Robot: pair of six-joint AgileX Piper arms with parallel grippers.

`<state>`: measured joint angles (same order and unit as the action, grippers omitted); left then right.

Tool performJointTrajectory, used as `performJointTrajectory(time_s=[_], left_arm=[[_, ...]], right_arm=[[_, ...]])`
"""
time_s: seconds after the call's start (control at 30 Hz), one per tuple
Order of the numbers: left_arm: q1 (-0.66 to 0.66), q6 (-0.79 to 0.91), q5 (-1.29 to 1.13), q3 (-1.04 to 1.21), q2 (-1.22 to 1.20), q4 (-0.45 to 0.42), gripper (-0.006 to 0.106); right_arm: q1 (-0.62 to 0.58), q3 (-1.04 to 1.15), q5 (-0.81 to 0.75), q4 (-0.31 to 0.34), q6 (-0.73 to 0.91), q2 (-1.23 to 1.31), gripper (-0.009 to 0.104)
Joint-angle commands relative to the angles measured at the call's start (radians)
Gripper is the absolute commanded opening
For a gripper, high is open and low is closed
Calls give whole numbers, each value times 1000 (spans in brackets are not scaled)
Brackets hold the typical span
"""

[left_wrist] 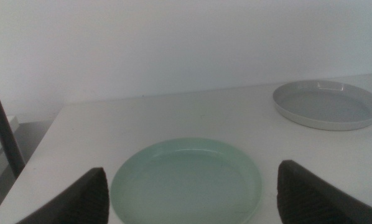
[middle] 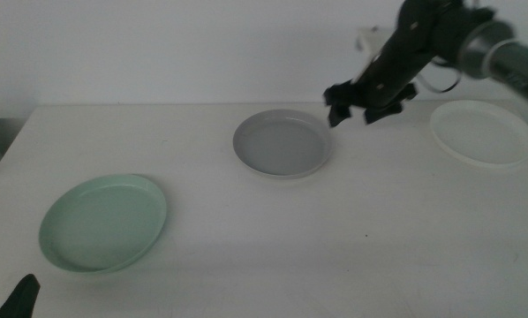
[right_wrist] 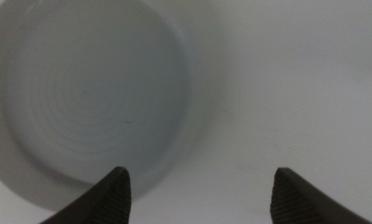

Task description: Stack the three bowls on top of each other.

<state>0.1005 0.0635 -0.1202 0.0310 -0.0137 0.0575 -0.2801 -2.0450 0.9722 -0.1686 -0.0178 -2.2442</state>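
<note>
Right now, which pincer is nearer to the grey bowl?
The right. The right pincer hovers open just above the grey bowl's far right rim. The left pincer waits open at the table's near left corner, with the mint green bowl lying between.

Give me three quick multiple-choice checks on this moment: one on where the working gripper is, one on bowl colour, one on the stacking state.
1. Where is the right gripper?
A. over the far right rim of the shallow round grey plastic bowl
B. over the shallow round pale mint green plastic bowl
C. at the picture's bottom edge

2. Which bowl lies nearest the waiting left gripper?
A. grey
B. the shallow round white plastic bowl
C. mint green

3. How many bowls are stacked?
A. none
B. two
C. three

Answers: 1 A, the middle view shows its open jaws above that rim. 2 C, the left wrist view looks straight at it. 3 A, all three lie apart on the white table.
</note>
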Motion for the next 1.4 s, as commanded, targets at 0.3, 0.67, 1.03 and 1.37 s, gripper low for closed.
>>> performJointTrajectory(time_s=[0.3, 0.67, 1.03, 1.37], left_arm=[[-1, -5, 82, -5, -13, 15, 92], [-1, -5, 82, -5, -13, 15, 92], [-1, -5, 82, -5, -13, 15, 92], [-1, -5, 82, -5, -13, 15, 92]], right_arm=[[-49, -51, -181, 4, 1, -55, 48], [-53, -50, -276, -1, 2, -109, 25], [-54, 84, -318, -5, -48, 71, -1], [-102, 812, -582, -54, -39, 628, -1]])
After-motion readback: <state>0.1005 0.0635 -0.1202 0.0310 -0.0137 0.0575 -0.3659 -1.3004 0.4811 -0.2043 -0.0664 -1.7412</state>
